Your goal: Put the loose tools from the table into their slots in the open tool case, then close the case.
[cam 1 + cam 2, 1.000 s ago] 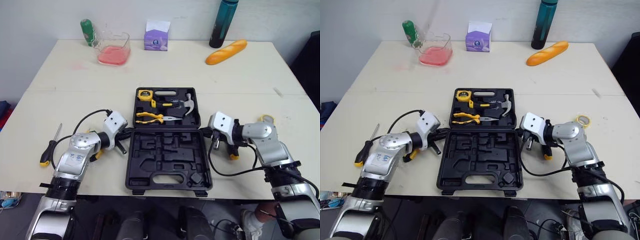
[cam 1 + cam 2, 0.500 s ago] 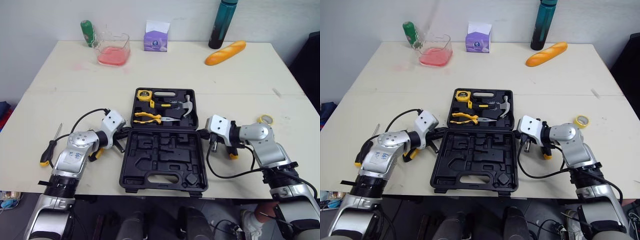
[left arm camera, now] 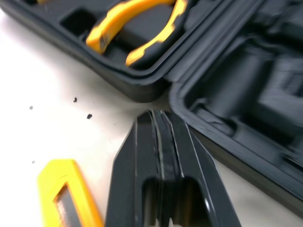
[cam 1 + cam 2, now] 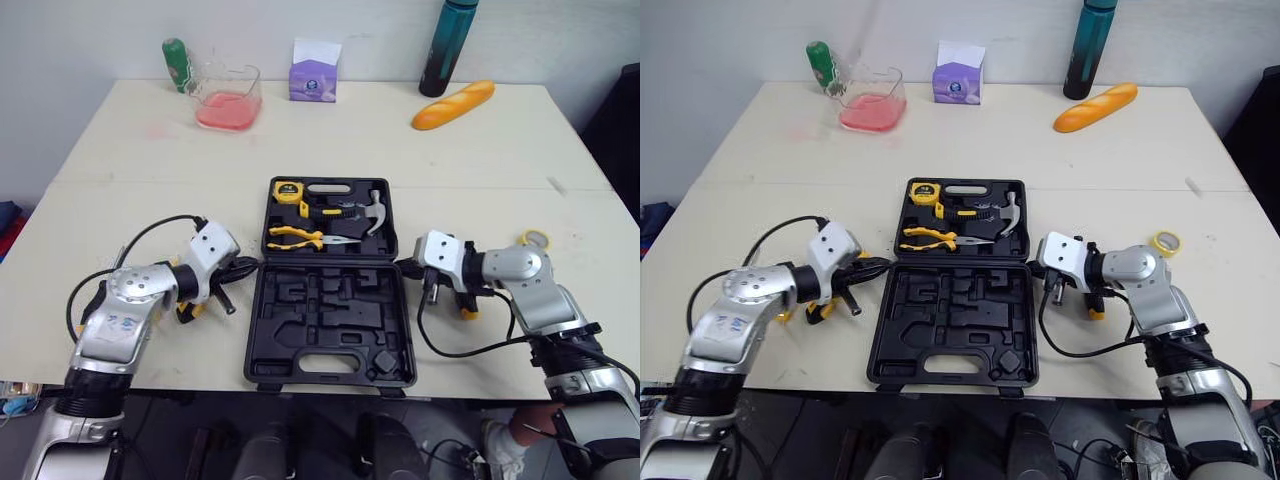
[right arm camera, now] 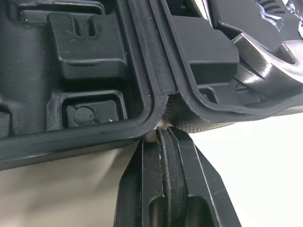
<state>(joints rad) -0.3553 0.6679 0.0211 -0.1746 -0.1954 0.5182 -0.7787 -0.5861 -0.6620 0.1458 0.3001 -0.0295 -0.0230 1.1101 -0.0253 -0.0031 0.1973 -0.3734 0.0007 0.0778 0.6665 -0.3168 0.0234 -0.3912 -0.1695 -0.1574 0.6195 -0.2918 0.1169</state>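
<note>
The desk (image 4: 400, 150) carries the open tool case (image 4: 325, 318) at the middle of its near edge. The left gripper (image 3: 156, 113), fingers pressed together on nothing, sits at the case's left hinge end. The right gripper (image 5: 163, 135), likewise closed, sits at the right hinge end. A yellow utility knife (image 3: 71, 201) lies beside the left gripper.

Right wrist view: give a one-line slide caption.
Right gripper, fingers shut, at the hinge corner of the open black plastic tool case, with a silver hammer head in its slot.
</note>
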